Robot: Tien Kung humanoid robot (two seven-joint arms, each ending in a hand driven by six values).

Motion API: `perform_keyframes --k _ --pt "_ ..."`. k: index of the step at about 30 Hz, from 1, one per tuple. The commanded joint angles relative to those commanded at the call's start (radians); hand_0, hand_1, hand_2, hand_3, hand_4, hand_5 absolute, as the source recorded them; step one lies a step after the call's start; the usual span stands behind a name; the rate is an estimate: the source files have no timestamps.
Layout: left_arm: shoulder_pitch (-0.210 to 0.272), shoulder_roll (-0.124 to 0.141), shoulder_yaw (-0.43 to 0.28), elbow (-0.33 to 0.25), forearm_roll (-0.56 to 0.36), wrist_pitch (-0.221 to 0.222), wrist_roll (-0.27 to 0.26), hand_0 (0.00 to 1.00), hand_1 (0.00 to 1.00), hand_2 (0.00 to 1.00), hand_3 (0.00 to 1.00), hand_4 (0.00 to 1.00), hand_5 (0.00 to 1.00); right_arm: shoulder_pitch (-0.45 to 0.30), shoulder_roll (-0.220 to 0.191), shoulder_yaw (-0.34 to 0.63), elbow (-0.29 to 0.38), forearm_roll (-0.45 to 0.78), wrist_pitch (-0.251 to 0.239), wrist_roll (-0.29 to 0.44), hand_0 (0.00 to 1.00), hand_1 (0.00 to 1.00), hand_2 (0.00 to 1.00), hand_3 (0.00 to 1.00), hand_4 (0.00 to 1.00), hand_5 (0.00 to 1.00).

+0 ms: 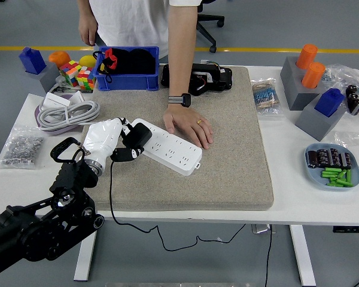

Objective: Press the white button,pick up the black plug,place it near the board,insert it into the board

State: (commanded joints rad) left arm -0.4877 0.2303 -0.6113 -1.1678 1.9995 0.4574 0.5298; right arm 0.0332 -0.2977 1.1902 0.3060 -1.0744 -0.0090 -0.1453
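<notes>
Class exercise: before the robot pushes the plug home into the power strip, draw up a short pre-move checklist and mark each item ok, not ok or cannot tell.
1. Left hand grips the black plug: ok.
2. Plug is at the near-left end of the power strip: ok.
3. Prongs lined up with a socket: cannot tell, hidden beneath the plug.
4. Strip held steady: ok, a person's hand rests on its far edge.
5. Cable hangs free off the table's front: ok.
6. Right hand clear: not in view.

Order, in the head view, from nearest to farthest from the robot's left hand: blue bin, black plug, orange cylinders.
From the left hand:
1. Black plug, in its fingers, at the power strip's left end.
2. Blue bin, behind, far edge.
3. Orange cylinders, far right corner.
</notes>
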Motion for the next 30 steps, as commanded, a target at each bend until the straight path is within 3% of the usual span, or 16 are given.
perform_keyframes --k 23,24,29,30 --pt "0.002 -0.005 -0.010 -0.017 -0.015 -0.031 0.028 0.190 0.212 0.279 0.574 0.641 0.002 -0.002 0.004 0.007 0.000 -0.001 0.000 0.000 0.635 0.640 0.617 0.598 0.674 0.456" --pt "0.002 -0.005 -0.011 -0.017 -0.016 -0.033 0.030 0.206 0.261 0.325 0.578 0.763 0.002 -0.002 0.004 0.007 0.000 -0.001 0.000 0.000 0.634 0.640 0.617 0.598 0.673 0.454" --pt "0.002 -0.005 -0.012 -0.018 -0.015 -0.044 0.038 0.206 0.261 0.325 0.578 0.763 0.002 -0.002 0.004 0.007 0.000 -0.001 0.000 0.000 0.634 0.640 0.617 0.598 0.673 0.454" --pt "0.003 -0.005 -0.012 -0.019 -0.014 -0.045 0.041 0.217 0.228 0.286 0.547 0.678 0.002 -0.002 0.004 0.007 0.001 -0.001 0.000 0.000 0.634 0.640 0.616 0.598 0.673 0.454"
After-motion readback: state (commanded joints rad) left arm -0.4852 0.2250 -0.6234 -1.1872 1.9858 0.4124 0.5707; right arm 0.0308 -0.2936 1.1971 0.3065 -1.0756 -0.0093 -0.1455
